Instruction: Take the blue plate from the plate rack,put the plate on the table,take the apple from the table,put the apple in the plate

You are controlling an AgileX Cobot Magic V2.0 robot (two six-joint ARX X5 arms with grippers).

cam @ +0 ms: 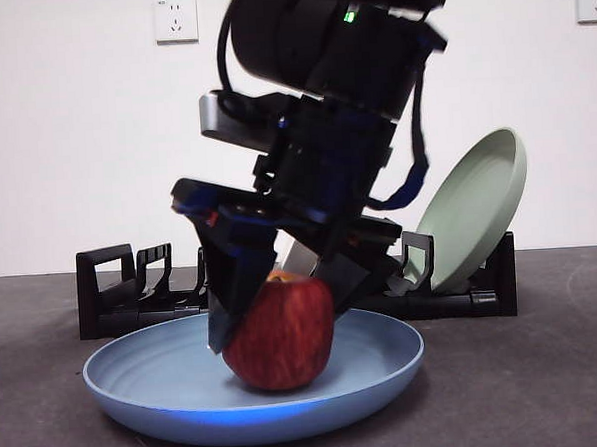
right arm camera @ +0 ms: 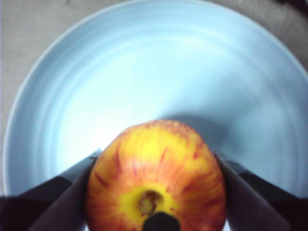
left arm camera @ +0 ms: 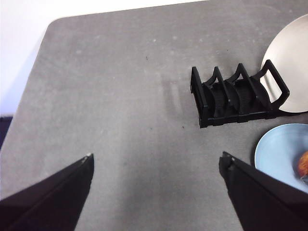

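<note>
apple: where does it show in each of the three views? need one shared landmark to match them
Front view: the apple sits low in the centre, on the blue plate, between the right gripper jaws.
Left wrist view: only a red-orange sliver of the apple at the right edge, on the plate.
Right wrist view: the apple fills the lower centre, stem dimple facing the camera, jaws on both sides.
Shared landmark: the blue plate under the apple.

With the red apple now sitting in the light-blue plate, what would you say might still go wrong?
1. The right pincer grips the deep red round apple; opening unevenly might roll it across the shallow light-blue plate.
2. Lifting off at its tilt, a jaw may drag the apple along.
3. The pale green plate leans close behind the arm and may be bumped.
</note>
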